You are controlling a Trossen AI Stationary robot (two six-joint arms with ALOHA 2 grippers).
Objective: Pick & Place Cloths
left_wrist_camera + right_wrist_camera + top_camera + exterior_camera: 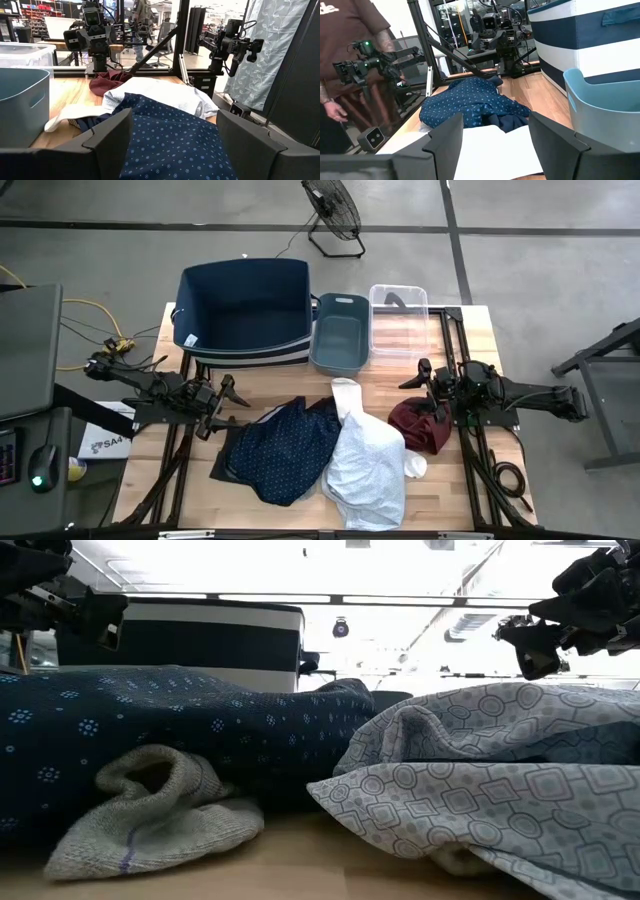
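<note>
A navy dotted cloth [280, 445] lies spread on the table's middle, with a black cloth [222, 468] showing under its left edge. A large pale blue-white shirt [365, 465] lies to its right, partly over it. A maroon cloth [420, 425] lies bunched at the right, a white sock [415, 466] beside the shirt. A grey sock [150, 810] lies at the near edge. My left gripper [228, 402] is open, left of the navy cloth and above the table. My right gripper [424, 378] is open, just beyond the maroon cloth.
A big navy bin [245, 305] with a striped side, a smaller grey-blue bin [340, 332] and a clear box [399, 320] stand along the far edge. A person [350, 45] stands beyond the table's near side. Bare wood shows at the near left.
</note>
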